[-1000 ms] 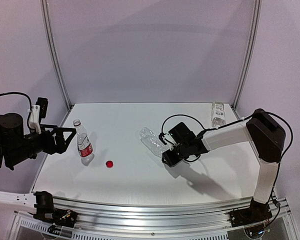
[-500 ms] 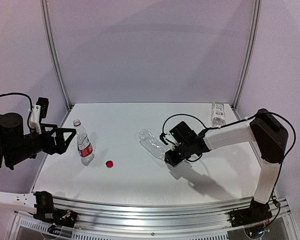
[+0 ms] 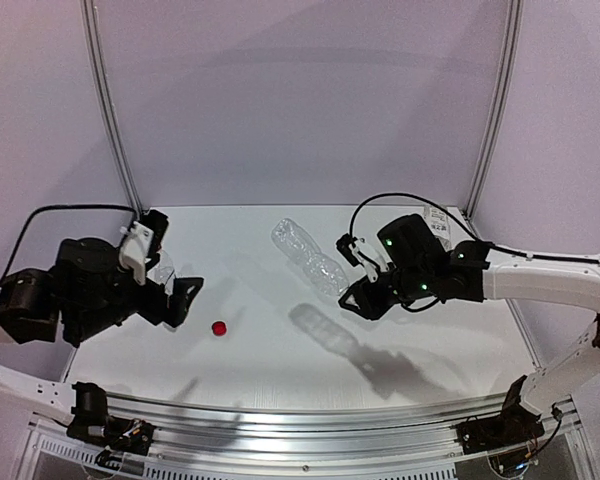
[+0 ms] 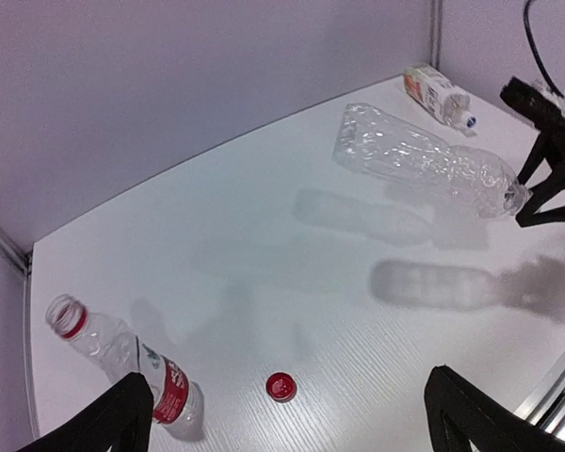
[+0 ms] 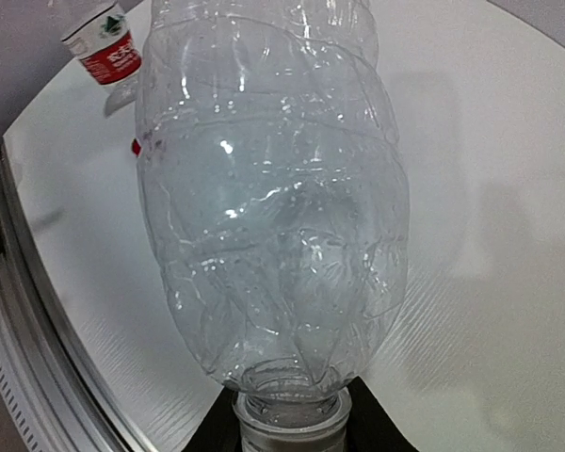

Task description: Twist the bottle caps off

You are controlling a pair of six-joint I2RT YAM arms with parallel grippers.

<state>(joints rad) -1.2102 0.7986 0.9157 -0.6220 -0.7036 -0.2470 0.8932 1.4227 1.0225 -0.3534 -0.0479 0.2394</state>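
My right gripper (image 3: 358, 296) is shut on the neck end of the slim ribbed bottle (image 3: 308, 254) and holds it tilted in the air above the table. In the right wrist view this bottle (image 5: 273, 207) fills the frame; its neck sits between my jaws (image 5: 287, 438) and its cap is hidden. My left gripper (image 4: 282, 428) hangs open over the loose red cap (image 4: 282, 385). The small red-labelled bottle (image 4: 122, 363) stands uncapped by the left finger (image 4: 104, 428). The labelled bottle (image 4: 438, 92) lies at the far right, its white-and-blue cap (image 4: 466, 121) on.
The held bottle's shadow (image 3: 325, 330) falls on the white table mid-right. A metal rail (image 3: 300, 420) runs along the near edge. Frame posts (image 3: 110, 110) stand at the back corners against the pale walls.
The right jaws closed on the ribbed bottle's neck, and the arm lifted it off the table, up and back. The left arm swung in over the red-labelled bottle and red cap.
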